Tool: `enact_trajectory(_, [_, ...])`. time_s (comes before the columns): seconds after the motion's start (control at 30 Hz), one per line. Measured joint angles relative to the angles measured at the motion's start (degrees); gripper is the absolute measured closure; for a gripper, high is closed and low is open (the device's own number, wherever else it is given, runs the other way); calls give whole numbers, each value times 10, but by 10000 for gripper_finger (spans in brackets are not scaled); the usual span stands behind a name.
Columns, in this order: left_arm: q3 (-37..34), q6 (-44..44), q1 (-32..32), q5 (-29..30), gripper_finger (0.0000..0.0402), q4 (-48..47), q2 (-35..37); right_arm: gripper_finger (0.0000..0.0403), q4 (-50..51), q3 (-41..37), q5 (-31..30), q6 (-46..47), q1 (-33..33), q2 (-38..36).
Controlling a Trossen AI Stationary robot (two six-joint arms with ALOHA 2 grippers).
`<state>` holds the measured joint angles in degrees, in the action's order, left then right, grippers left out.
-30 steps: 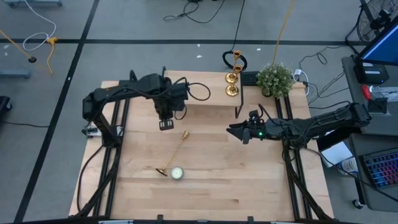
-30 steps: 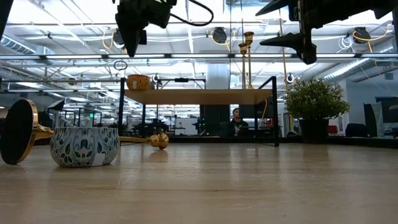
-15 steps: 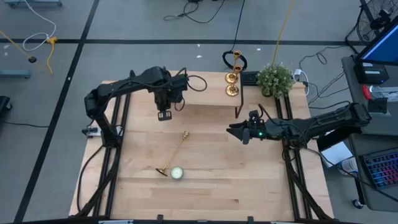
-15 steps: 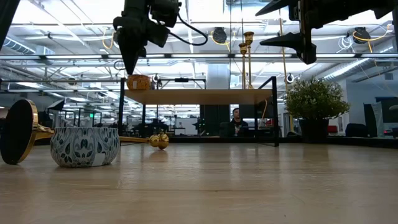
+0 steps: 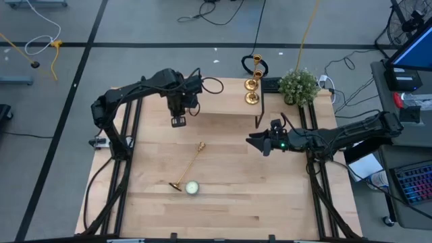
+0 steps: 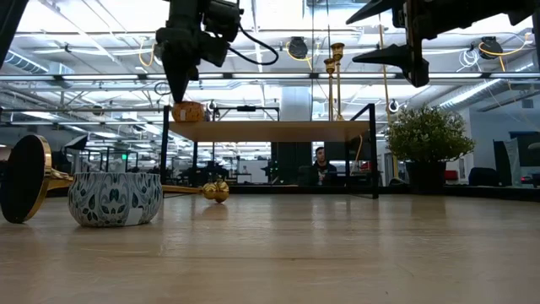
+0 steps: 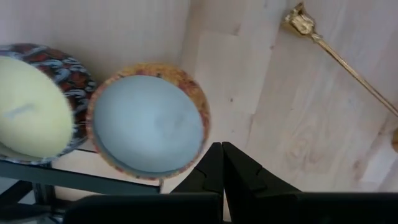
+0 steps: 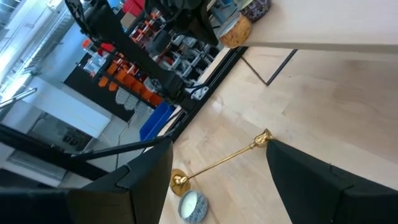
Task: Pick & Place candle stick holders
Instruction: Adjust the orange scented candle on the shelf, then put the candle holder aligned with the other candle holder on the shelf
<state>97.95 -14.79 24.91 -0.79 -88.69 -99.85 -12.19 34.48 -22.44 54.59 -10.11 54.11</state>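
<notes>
One gold candlestick holder (image 5: pixel 190 167) lay flat on the wooden table (image 5: pixel 270 196), its round base toward 7 o'clock and its small cup toward 1 o'clock. Seen from table height, the dark underside of its base (image 6: pixel 23 179) stood on edge at the far left, and the cup end (image 6: pixel 216 192) rested on the wood. Touching the base at 4 o'clock sat a patterned candle tin (image 5: pixel 192 188). Two more gold candlestick holders (image 5: pixel 253 82) stood upright, close together, at the right end of a low wooden shelf (image 5: pixel 223 111) along the table's 12 o'clock edge.

The left gripper (image 5: pixel 178 121) hung pointing down above the shelf's left end, fingers pressed together and holding nothing. Its wrist camera looked straight down past the joined fingertips (image 7: pixel 222 163) at an orange-rimmed candle with pale blue wax (image 7: pixel 149 124), beside a second tin with yellow wax (image 7: pixel 34 107), both on the shelf.

The right gripper (image 5: pixel 256 142) hovered at 3 o'clock of the lying holder, well apart from it, fingers spread wide and empty, pointing toward 9 o'clock. A potted green plant (image 5: pixel 298 86) stood at the table's 1 o'clock corner, just right of the upright pair.
</notes>
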Motion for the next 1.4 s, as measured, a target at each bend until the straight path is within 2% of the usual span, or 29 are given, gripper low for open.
enact_trajectory(0.87, [0, -5, 44, 24, 401, 15, 0, 147, 0, 0, -3, 2, 0, 0])
enact_trajectory(0.93, [0, 1, 44, 10, 401, 11, 0, 147, 0, 0, -3, 2, 0, 0])
enact_trajectory(1.07, [0, 10, 25, -55, 401, 1, 0, 147, 0, 0, -3, 2, 0, 0])
enact_trajectory(1.17, [0, 9, 4, -72, 401, 22, 0, 147, 0, 0, -3, 2, 0, 0])
enact_trajectory(1.4, [1, 32, -16, -57, 401, 165, -17, 147, 0, 0, -16, 2, 0, 0])
